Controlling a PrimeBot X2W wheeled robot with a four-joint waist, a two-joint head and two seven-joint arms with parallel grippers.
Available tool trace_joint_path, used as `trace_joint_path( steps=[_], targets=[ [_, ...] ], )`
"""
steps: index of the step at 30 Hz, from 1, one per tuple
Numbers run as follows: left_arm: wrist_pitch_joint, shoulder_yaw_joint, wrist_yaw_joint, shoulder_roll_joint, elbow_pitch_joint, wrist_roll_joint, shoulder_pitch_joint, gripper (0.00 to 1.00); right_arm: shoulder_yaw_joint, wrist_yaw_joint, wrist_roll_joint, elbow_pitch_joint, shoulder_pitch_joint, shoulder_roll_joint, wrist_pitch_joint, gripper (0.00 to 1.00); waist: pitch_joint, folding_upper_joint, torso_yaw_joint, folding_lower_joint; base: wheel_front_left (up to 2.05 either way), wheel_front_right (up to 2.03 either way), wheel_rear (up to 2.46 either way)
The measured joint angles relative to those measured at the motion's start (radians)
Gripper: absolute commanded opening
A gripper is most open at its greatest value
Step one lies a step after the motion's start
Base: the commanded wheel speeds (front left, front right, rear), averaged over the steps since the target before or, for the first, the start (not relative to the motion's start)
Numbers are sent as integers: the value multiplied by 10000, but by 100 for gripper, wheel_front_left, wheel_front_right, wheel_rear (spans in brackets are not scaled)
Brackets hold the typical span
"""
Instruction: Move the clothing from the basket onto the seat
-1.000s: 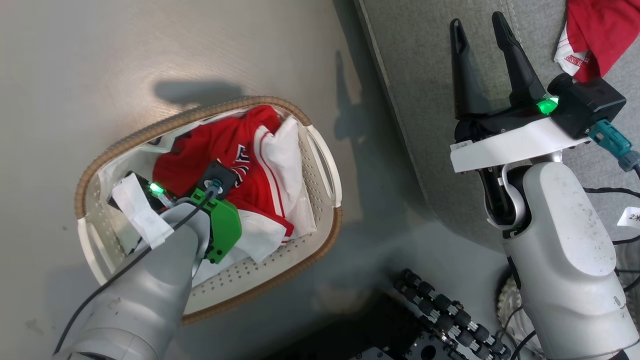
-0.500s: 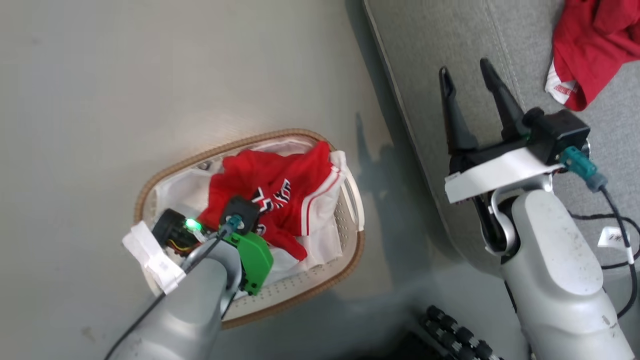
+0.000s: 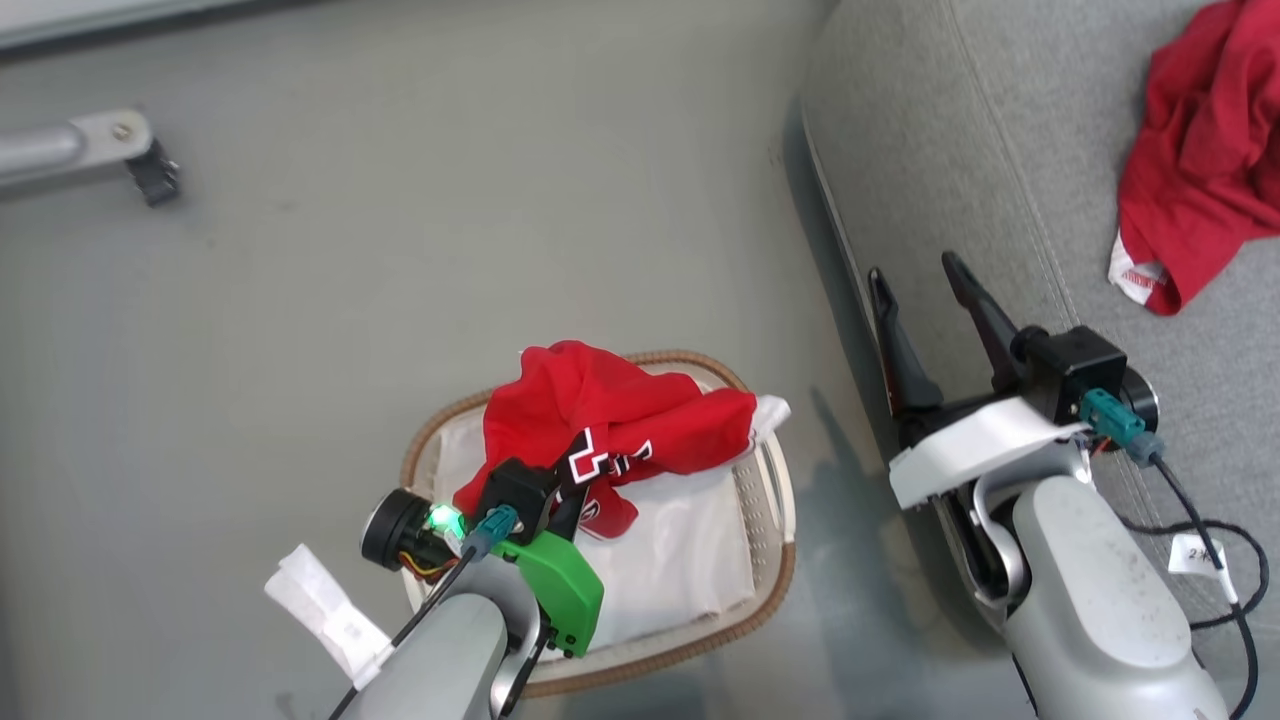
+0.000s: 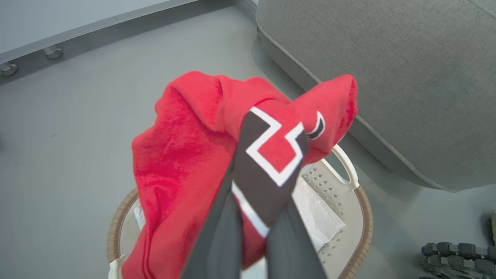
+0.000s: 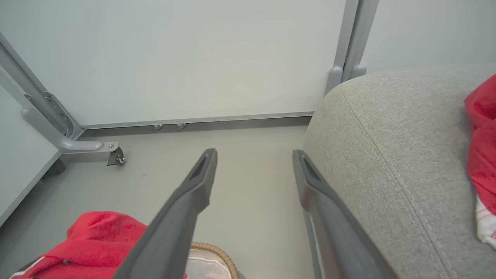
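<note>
Hanging from the left gripper (image 4: 255,217) is the red jersey (image 3: 600,420). The two dark fingers are pressed together on the cloth, right by the dark letters with white edges. The jersey is bunched up and sits above the basket (image 3: 770,590), with one end drooping over the far rim. I cannot tell if its low part touches anything inside. A plain white sheet (image 3: 680,560) lies in the bottom of the basket. The basket stands on the grey floor (image 3: 400,250), near the seat.

The right gripper (image 3: 912,268) is to the right of the basket. Its two fingers are wide apart and hold nothing. It hangs by the rounded edge of the seat (image 3: 950,150).

Far to the right, a plain red piece (image 3: 1200,180) lies crumpled on the seat, with a bit of white trim at its low corner.
</note>
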Motion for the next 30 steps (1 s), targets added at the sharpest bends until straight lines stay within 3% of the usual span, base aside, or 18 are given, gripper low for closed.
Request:
trace_joint_path(
  steps=[13,23,30],
  targets=[
    [2,1559,29,-10,-2523,44,1226,0,-107,0,-63,324,1445,2,0,100,-2062,0,782,-1,0,0,0],
    [0,2140,-90,-15,-4077,8,1573,0,46,0,-90,585,2197,19,0,100,-3300,0,1096,0,0,0,0],
    [0,2113,-82,-15,-4414,6,1572,0,1152,0,-157,405,2308,-46,0,100,-3677,0,1265,-1,0,0,0]
  ],
)
